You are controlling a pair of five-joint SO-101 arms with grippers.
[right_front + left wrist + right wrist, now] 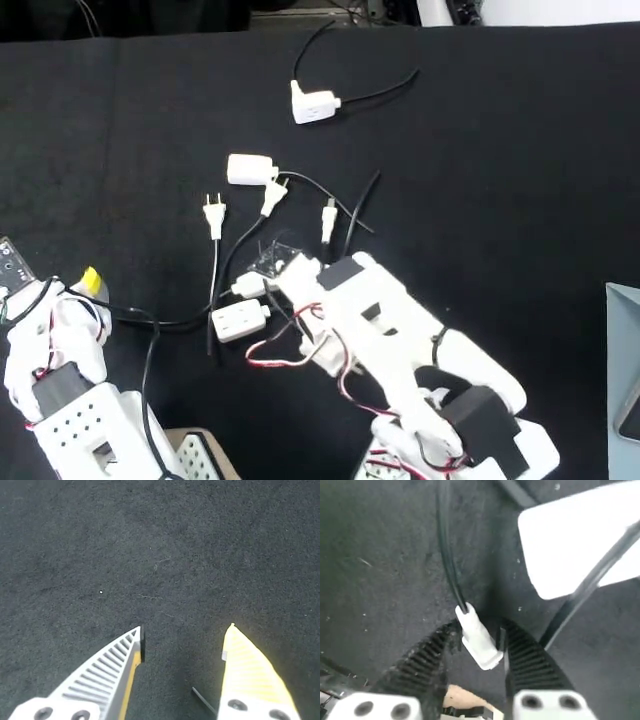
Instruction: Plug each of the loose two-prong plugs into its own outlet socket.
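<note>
My right gripper (479,630) is part open around a white two-prong plug (481,647), one black ribbed finger on each side, low over the cloth. The plug's black cable (447,555) runs away from it. A white outlet socket (575,545) lies just beyond. From above, this gripper (275,272) sits mid-table with that plug (248,285) beside the near socket (240,321). Two more sockets (250,168) (315,105) lie farther back. Loose plugs (213,212) (328,220) rest between them, and another plug (272,196) lies against the middle socket. My left gripper (185,632) is open over bare cloth, seen at the near left (85,285).
Black cables (225,265) cross the black tablecloth (500,180) around the plugs. Red and white wires (275,352) hang off the right arm. A grey object (625,370) sits at the right edge. The back left of the cloth holds no objects.
</note>
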